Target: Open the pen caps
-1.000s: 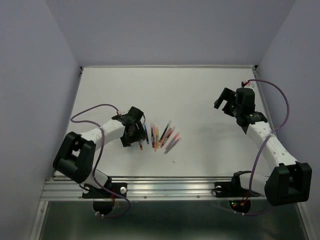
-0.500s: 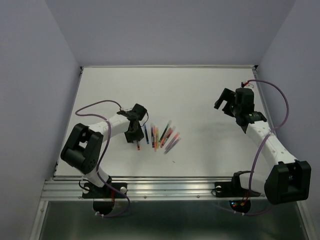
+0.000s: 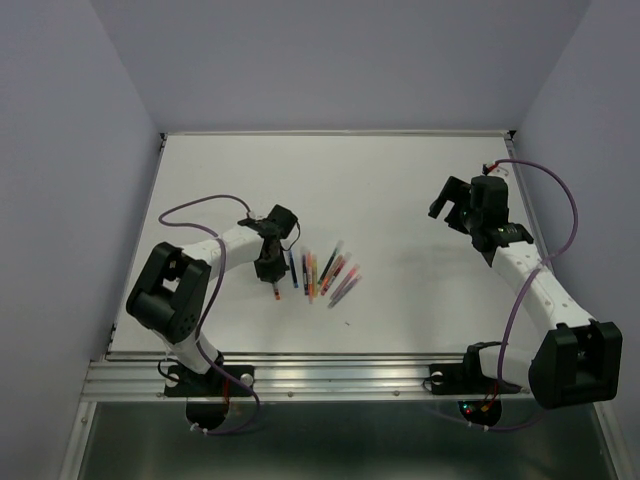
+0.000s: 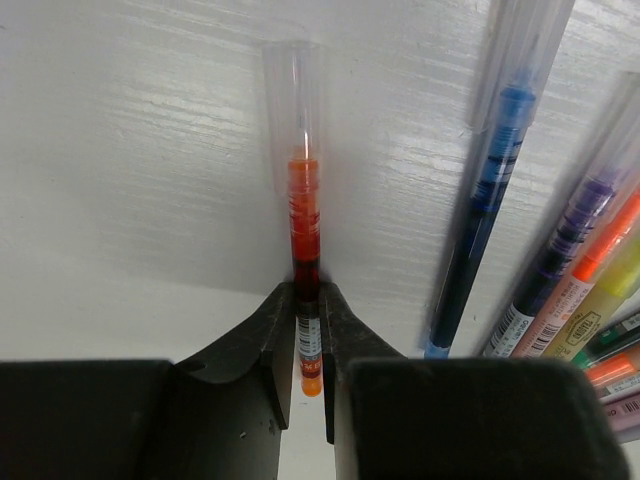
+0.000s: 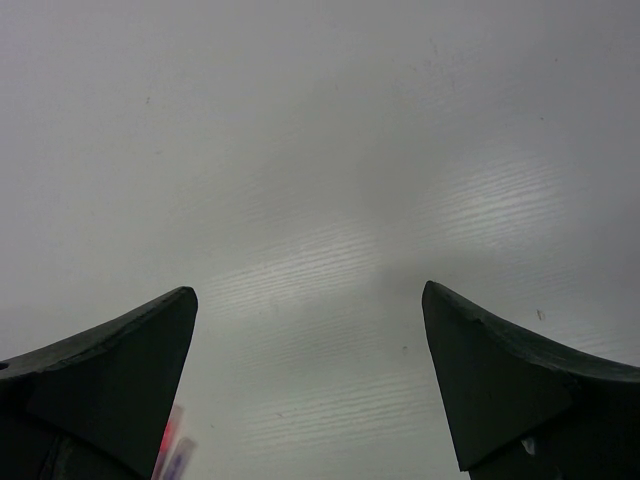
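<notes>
My left gripper is shut on the rear of an orange-red pen that lies on the white table. The pen's cap, a clear sleeve over an orange section, points away from the jaws. Its small orange end plug shows between the fingers. From above, the left gripper stands at the left edge of the row of pens. A blue pen lies just right of the held one, its cap clear too. My right gripper hangs open, far right, with nothing between its fingers.
Purple, orange, yellow and other pens lie fanned close together at the right of the left wrist view. Two pen ends show at the bottom left of the right wrist view. The table's near rail runs along the front.
The left jaws have closed onto the orange-red pen, and the left arm's elbow has swung in. The right arm has not moved.
</notes>
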{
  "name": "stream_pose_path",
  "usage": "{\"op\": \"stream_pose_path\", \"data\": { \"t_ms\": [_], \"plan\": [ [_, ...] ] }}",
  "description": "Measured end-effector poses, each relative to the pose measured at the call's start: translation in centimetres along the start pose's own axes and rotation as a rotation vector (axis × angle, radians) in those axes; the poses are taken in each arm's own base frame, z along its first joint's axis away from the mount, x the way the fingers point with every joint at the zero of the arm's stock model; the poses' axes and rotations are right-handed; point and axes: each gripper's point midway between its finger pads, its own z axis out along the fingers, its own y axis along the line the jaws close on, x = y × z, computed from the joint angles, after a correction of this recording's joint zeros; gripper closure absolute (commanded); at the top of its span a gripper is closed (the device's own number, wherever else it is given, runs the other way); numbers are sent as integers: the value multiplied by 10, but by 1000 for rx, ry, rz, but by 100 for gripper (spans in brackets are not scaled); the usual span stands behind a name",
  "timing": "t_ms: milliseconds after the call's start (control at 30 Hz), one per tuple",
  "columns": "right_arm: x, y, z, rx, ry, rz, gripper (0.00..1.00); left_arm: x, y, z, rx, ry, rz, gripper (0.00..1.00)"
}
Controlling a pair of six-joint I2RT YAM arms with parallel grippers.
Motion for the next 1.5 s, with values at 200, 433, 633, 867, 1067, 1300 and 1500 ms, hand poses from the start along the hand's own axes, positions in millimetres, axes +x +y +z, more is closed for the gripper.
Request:
{"op": "stream_pose_path", "data": {
  "t_ms": [200, 433, 633, 867, 1067, 1300, 1500],
  "plan": [
    [1, 6, -3, -38, 10, -11, 0, -2, 0, -1, 3, -13, 29, 100],
    [5, 49, -29, -308, 39, -54, 0, -37, -27, -48, 214, -202, 58, 100],
    [17, 112, -71, -738, 104, -74, 0, -68, -84, -170, 677, -502, 164, 100],
    [26, 169, -122, -1056, 120, -145, 0, -39, -134, -231, 1009, -568, 383, 100],
    [38, 215, -149, -1177, 131, -195, 4, -25, -152, -237, 1090, -545, 452, 100],
    [36, 235, -135, -1138, 107, -180, 23, -18, -160, -231, 1099, -522, 469, 100],
    [38, 242, -125, -1115, 110, -171, 39, -16, -164, -232, 1108, -520, 470, 100]
  ]
}}
